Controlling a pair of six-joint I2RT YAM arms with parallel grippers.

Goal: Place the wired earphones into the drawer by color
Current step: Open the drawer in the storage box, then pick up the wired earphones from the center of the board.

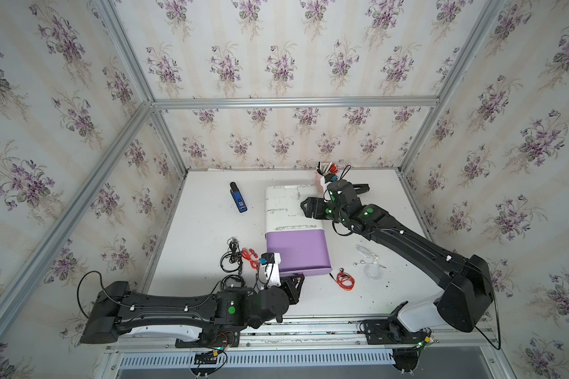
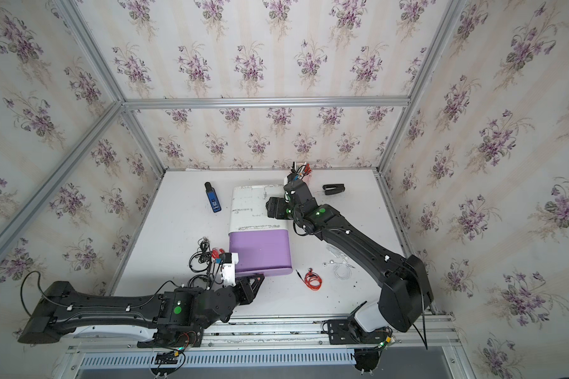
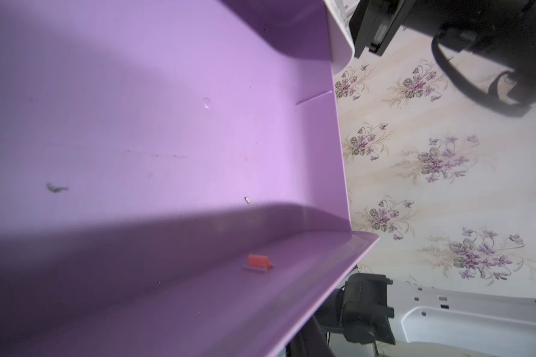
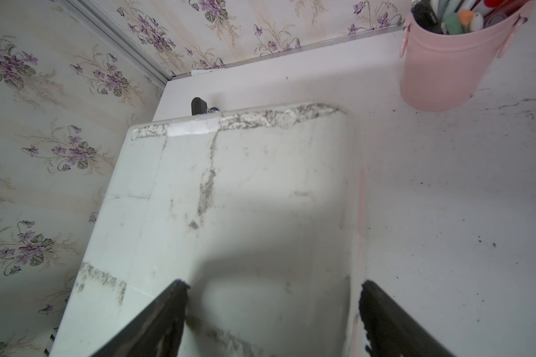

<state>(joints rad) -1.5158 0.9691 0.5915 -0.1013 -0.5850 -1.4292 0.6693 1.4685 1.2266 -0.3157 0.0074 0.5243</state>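
Note:
The purple drawer [image 1: 296,249] [image 2: 260,249] stands pulled out of its white cabinet [image 1: 281,206]; the left wrist view shows its floor [image 3: 167,123] bare. My left gripper [image 1: 294,281] [image 2: 253,283] is shut on the drawer's front lip, and one dark finger [image 3: 307,340] shows under that lip. Black earphones [image 1: 232,257] [image 2: 201,257] and red earphones [image 1: 250,257] lie left of the drawer. A second red bundle [image 1: 345,279] [image 2: 312,279] and white earphones [image 1: 370,262] [image 2: 339,265] lie to its right. My right gripper [image 1: 309,208] [image 4: 276,296] hangs open over the cabinet's top right edge.
A blue handheld device [image 1: 239,198] [image 2: 213,198] lies at the back left. A pink pen cup [image 1: 322,177] [image 4: 446,61] stands behind the cabinet's right corner, with a black stapler [image 2: 333,189] to its right. Wallpapered walls close three sides.

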